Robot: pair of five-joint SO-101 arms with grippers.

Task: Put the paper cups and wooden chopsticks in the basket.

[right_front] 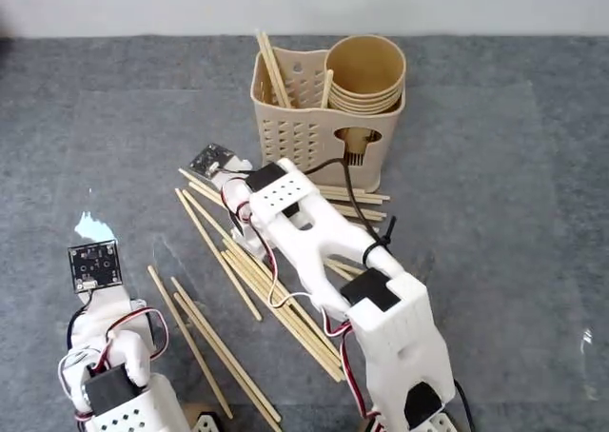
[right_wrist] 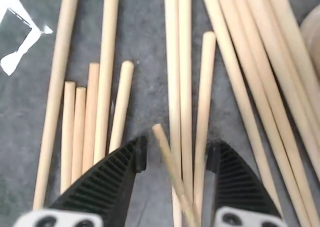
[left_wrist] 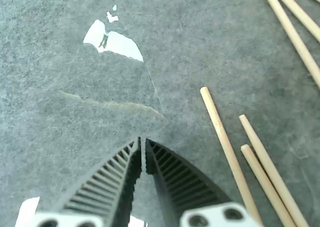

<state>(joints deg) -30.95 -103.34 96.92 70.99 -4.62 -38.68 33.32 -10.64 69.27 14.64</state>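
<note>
Hanging low over the pile of wooden chopsticks [right_wrist: 172, 62] in the middle of the table [right_front: 504, 223], the right gripper [right_wrist: 175, 154] has its jaws spread wide. A few sticks lie between the jaws, and one tilted stick [right_wrist: 167, 159] pokes up across the others. The jaws are not squeezing anything yet. The basket [right_front: 314, 137] stands at 12 o'clock on the table. The paper cups [right_front: 366, 66] are already stacked inside it, on its 3 o'clock side, and a few chopsticks stand in its 9 o'clock side. So the cups look done, and the job now seems to be picking up more sticks. Lots of them lie on the table, fanned out from just in front of the basket down toward 6 o'clock. The left gripper [left_wrist: 142, 144] sits at about 8 o'clock with its jaws pressed together and holding nothing, near a few loose sticks. Next, I think the right gripper needs to close gently on the sticks between its jaws. The tilted one may slip or roll, so the grab should be slow and straight. Then the sticks need a lift up toward 12 o'clock and a drop into the basket.
</note>
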